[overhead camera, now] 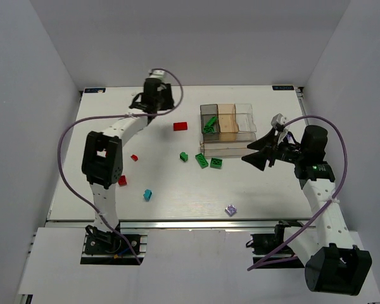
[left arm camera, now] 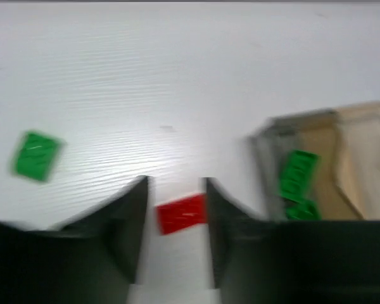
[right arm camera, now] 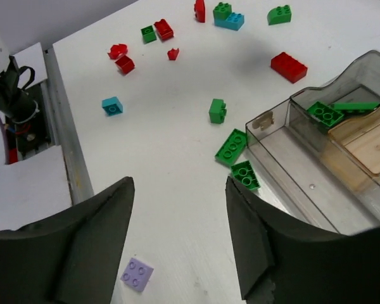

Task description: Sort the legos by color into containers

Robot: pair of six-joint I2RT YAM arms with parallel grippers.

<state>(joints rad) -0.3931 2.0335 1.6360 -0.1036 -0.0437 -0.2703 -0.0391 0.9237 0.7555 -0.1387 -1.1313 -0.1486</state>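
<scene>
Right claw (right arm camera: pixel 179 183) gaping empty, left claw (left arm camera: pixel 175 182) part-open above red lego (left arm camera: pixel 181 214)

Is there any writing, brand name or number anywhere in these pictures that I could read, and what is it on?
No text can be read anywhere.
Far-left sticker: print too small to read.
Far-right sticker: print too small to read.

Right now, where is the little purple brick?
In the top view, the purple brick lies alone near the table's front edge, right of centre.
</scene>
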